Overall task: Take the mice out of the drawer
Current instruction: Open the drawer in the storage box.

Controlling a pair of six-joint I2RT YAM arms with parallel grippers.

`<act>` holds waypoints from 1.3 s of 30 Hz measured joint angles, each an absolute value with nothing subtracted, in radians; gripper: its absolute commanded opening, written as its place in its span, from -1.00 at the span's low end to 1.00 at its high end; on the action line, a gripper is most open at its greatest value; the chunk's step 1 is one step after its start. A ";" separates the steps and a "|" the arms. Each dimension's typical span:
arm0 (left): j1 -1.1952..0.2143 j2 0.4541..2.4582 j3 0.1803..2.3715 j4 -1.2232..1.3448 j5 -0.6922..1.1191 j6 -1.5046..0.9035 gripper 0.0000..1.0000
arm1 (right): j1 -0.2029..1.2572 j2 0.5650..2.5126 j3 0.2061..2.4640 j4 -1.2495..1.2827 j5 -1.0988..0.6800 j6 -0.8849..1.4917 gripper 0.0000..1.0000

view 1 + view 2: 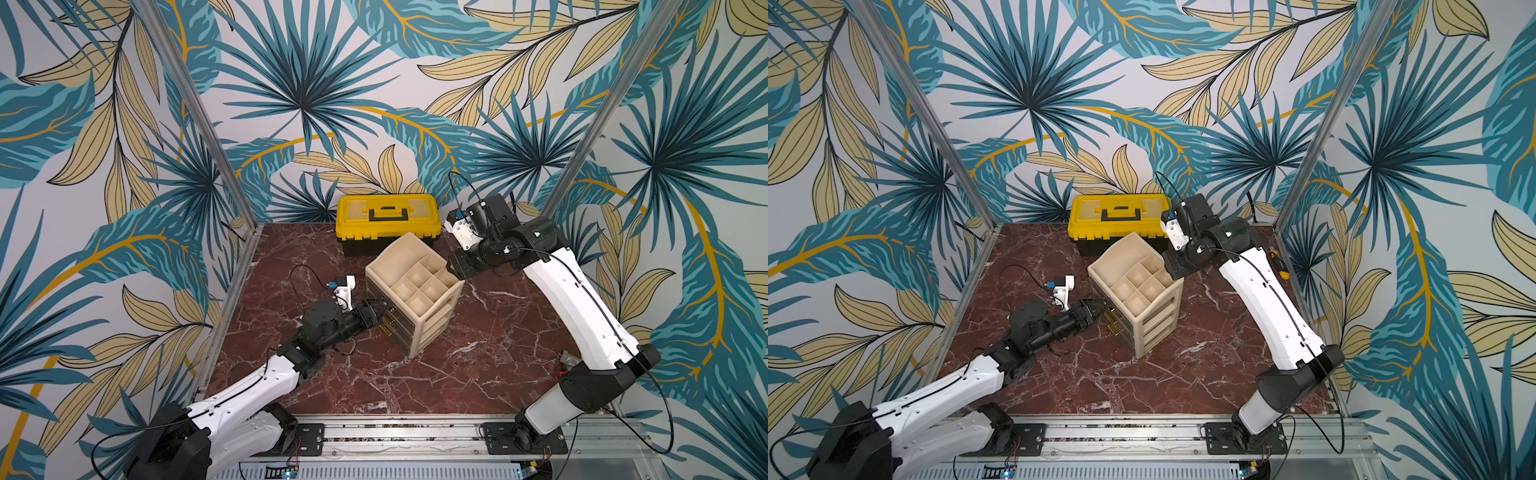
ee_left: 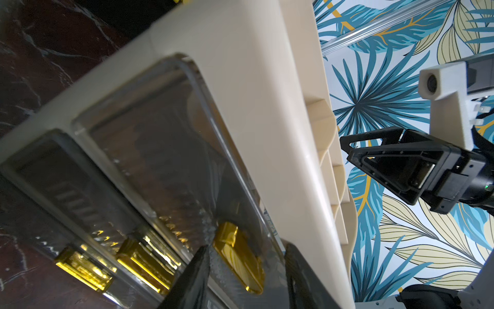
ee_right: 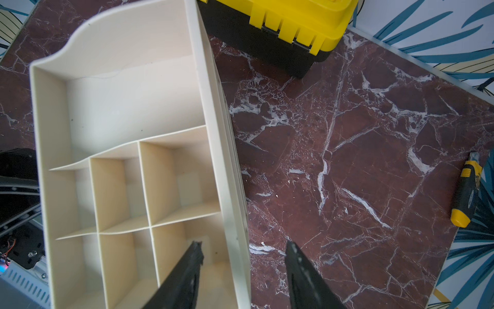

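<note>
While the organizer wall [image 3: 211, 112] is being straddled by the parted right gripper [image 3: 244, 243], the handle [image 2: 238, 259] of the top drawer [image 2: 149, 139] is being flanked, ungrasped, by the parted left gripper [image 2: 246, 247], mice unseen.

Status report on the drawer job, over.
Left claw open, astride top drawer's gold handle. Right claw open, straddling organizer's side wall. Drawer shut, no mice in view. Nothing blocking the handle.
</note>
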State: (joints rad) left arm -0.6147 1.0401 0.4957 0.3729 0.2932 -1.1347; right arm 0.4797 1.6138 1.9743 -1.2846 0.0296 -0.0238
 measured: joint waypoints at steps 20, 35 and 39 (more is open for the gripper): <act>-0.615 1.036 0.456 0.411 0.273 -1.151 -0.20 | 0.489 1.644 1.919 -1.262 0.011 -0.041 -1.00; -0.615 1.018 0.416 0.484 0.195 -1.122 0.30 | 0.484 1.622 1.880 -1.225 0.011 -0.046 -1.00; -0.614 1.008 0.416 0.485 0.168 -1.106 0.31 | 0.484 1.605 1.855 -1.201 0.011 -0.058 -1.00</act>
